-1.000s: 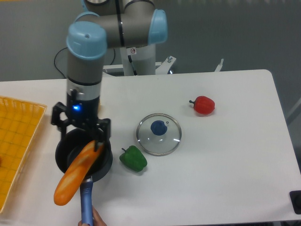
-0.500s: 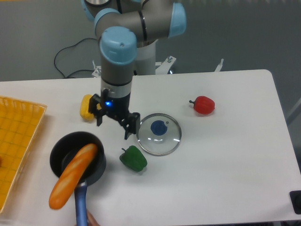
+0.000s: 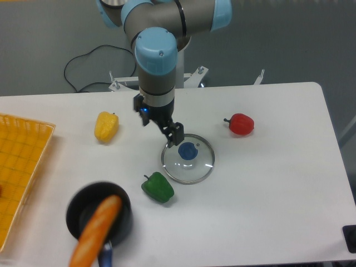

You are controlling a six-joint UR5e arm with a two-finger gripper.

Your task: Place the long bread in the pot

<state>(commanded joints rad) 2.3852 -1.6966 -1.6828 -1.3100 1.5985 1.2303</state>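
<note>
Looks like the placing step is basically done: the long bread (image 3: 97,231) sits with one end inside the pot (image 3: 99,218) at about 7 o'clock on the surface (image 3: 267,211), other end hanging over the rim. The tool (image 3: 167,132) holds nothing, jaws apart, above the glass lid (image 3: 188,158). Next move is probably going down to grasp the glass lid.

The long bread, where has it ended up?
The bread lies slanted across the black pot at the table's front left, one end sticking out, near the green pepper.
</note>
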